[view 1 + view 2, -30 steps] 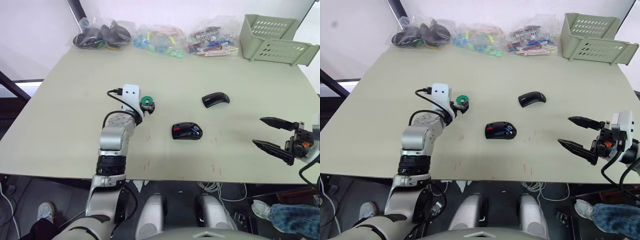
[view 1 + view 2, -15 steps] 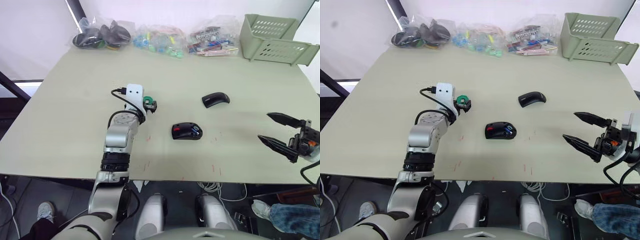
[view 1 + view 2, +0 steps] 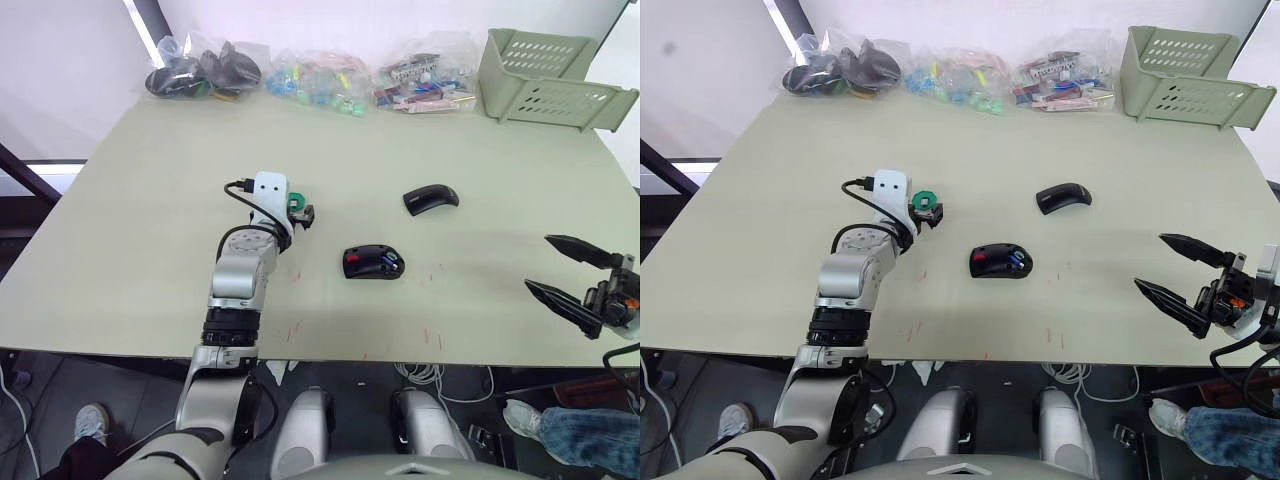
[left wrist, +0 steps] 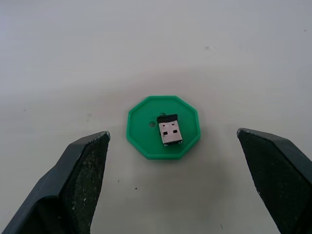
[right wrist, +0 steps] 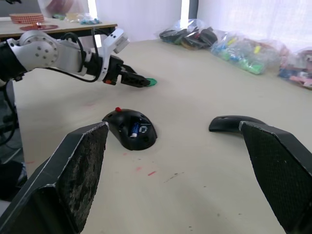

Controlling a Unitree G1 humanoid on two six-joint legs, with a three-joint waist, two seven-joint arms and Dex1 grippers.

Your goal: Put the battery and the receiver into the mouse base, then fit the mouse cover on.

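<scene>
The left pincer (image 4: 170,183) hangs over the green disc (image 4: 164,127), fingers spread wide to either side of it and holding nothing. The receiver (image 4: 170,129) lies flat on top of the disc, metal plug end facing the pincer. The wide spread leaves room to close in on so small a part; the disc lifts it slightly off the surface (image 3: 140,220), which should make the pinch easier.

The mouse base (image 3: 373,263) sits right of the disc, near the middle of the surface, open side up. The battery (image 5: 134,129) already lies in its bay, blue body visible, so the receiver is judged to be the step in hand.

The mouse cover (image 3: 431,198) rests farther off and to the right of the base, well apart from it, untouched.

The right pincer (image 3: 1188,276) is parked at the near right edge, fingers wide apart and empty, clear of all parts. It is probably waiting to handle the cover.

Along the far edge lie bags of spare parts (image 3: 205,70) and a pale green tray (image 3: 552,80).
</scene>
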